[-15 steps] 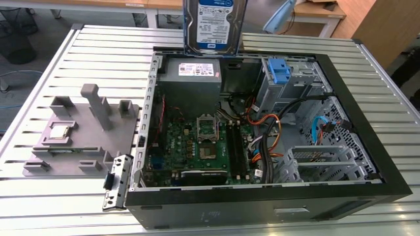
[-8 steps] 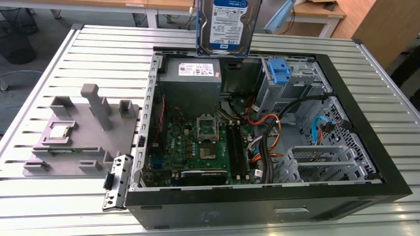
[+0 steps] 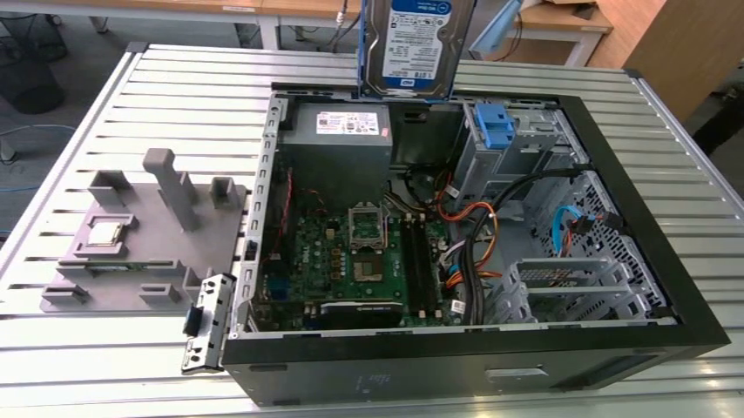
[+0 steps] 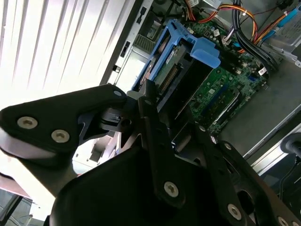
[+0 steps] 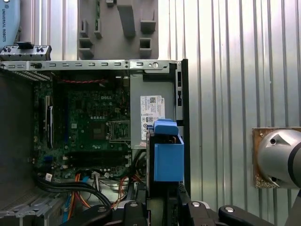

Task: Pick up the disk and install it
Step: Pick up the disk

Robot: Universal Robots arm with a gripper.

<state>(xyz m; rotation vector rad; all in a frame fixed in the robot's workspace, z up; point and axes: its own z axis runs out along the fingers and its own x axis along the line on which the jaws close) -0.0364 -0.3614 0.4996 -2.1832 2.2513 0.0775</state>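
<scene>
Blue-railed disk (image 3: pixel 415 43) hangs upright above the open computer case (image 3: pixel 686 287), over the power supply (image 3: pixel 337 144); your gripper (image 5: pixel 162 205) points straight down, jaws clamped on its sides.

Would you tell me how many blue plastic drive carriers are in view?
2: one on the disk held above the case, a second carrier in its drive cage. More may be hidden.

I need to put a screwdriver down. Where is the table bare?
On the exterior view's left, the table lies bare between the grey fixture and its near edge, and beyond the fixture. Inside the case the motherboard and cables crowd; the disk hangs above it.
</scene>
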